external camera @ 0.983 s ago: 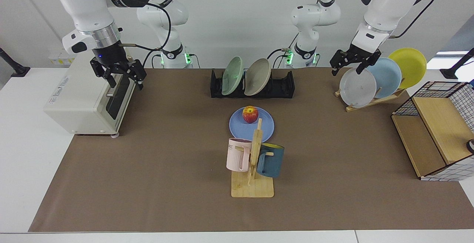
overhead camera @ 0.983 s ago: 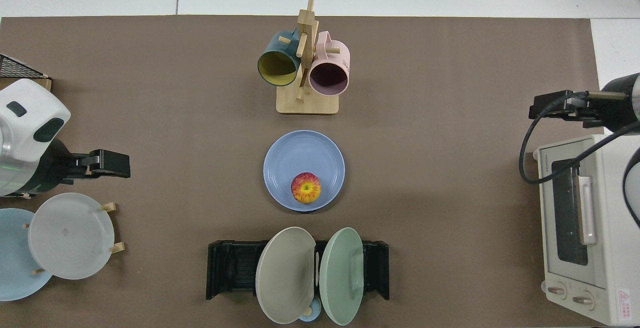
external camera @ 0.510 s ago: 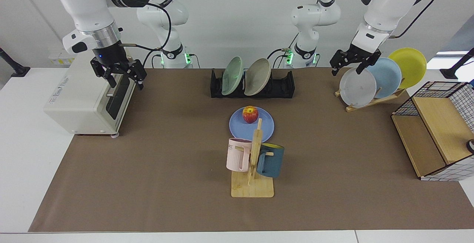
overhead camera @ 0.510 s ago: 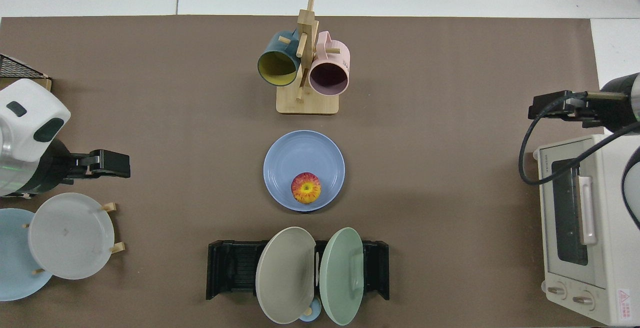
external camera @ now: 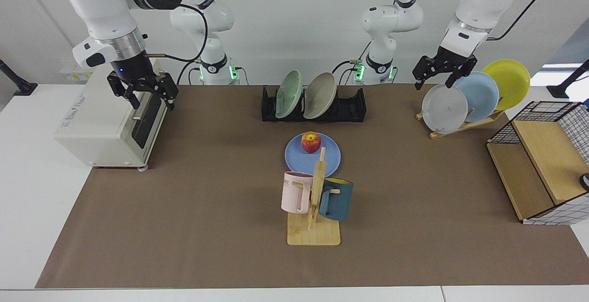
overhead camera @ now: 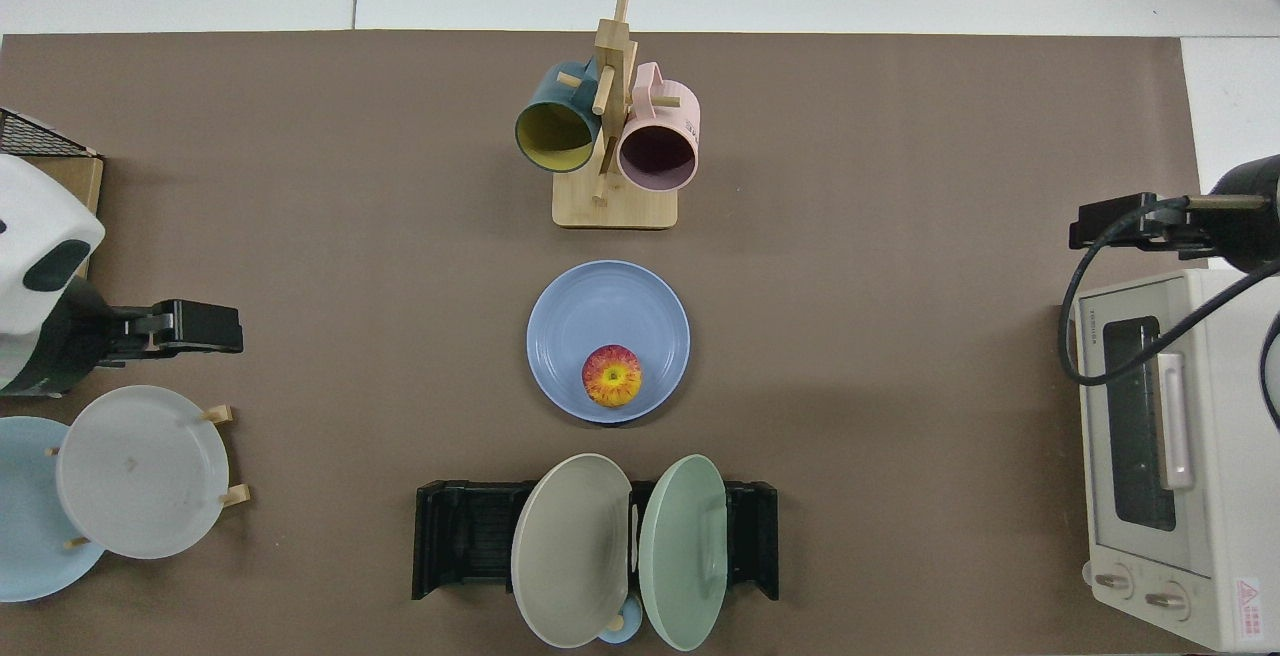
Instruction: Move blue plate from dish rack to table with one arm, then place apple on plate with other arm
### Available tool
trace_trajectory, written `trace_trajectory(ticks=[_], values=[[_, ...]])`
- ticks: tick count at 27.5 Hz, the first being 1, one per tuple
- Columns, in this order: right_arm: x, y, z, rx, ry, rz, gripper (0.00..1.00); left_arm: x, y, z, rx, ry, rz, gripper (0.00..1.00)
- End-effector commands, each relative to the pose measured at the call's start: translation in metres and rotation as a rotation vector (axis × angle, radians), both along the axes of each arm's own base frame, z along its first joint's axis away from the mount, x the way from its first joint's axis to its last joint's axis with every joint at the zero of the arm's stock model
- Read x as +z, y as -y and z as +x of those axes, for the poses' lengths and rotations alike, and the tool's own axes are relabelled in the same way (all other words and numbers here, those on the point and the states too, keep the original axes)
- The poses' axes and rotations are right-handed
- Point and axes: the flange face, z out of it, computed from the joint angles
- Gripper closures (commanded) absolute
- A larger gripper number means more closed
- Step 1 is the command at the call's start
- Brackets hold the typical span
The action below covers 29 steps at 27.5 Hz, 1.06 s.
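Apple on blue plate, mid-counter; both arms clear of the work.

The blue plate [external camera: 313,156] lies flat on the brown mat of the counter [external camera: 207,210], between the dish rack [external camera: 354,106] and the wooden mug tree [external camera: 316,200]. The apple [external camera: 311,142] sits upright on the plate, toward the rack-side rim. The rack holds a green plate [external camera: 287,94] and a beige plate [external camera: 319,95], both on edge. The right gripper [external camera: 146,91] hangs above the toaster oven [external camera: 96,127], fingers spread, empty. The left gripper [external camera: 443,72] hangs just above the grey plate [external camera: 444,108] on the slanted wooden stand, fingers spread, holding nothing.
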Motion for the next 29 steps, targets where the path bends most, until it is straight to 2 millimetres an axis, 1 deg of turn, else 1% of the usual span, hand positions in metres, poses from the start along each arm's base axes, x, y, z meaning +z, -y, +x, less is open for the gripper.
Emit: trace_trajectory(ticks=[1,2,6,10,13,16,19,24,26,29], values=[[0.009,0.003,-0.007,0.02,-0.003,0.001,0.0,0.004,-0.003,-0.001,0.008,0.012,-0.006,0.0],[0.01,0.009,-0.007,0.006,0.002,0.008,0.0,0.004,-0.001,-0.002,0.003,0.01,-0.003,0.0],[0.009,0.011,-0.007,-0.001,0.003,0.017,0.0,0.0,-0.005,-0.003,0.016,-0.005,-0.002,0.0],[0.01,0.008,-0.006,-0.002,0.006,0.016,0.0,-0.005,-0.005,-0.003,0.02,-0.016,0.002,0.0],[0.009,0.008,-0.006,-0.001,0.005,0.008,0.0,-0.005,-0.005,-0.003,0.019,-0.017,0.004,0.0],[0.007,0.003,-0.004,0.009,0.002,-0.002,0.0,-0.004,-0.008,-0.003,0.024,-0.013,0.003,0.0],[0.003,0.008,-0.001,0.002,-0.003,-0.007,0.0,-0.005,-0.008,-0.003,0.026,-0.014,0.003,0.0],[0.0,0.009,0.0,-0.003,-0.006,-0.01,0.0,-0.004,-0.009,-0.002,0.027,-0.007,0.003,0.0],[-0.003,0.008,-0.001,-0.001,-0.015,-0.011,0.0,-0.004,-0.014,-0.001,0.034,-0.006,0.003,0.0],[-0.006,0.016,-0.002,-0.011,-0.028,-0.026,0.0,-0.004,-0.015,-0.001,0.035,-0.005,0.002,0.0]])
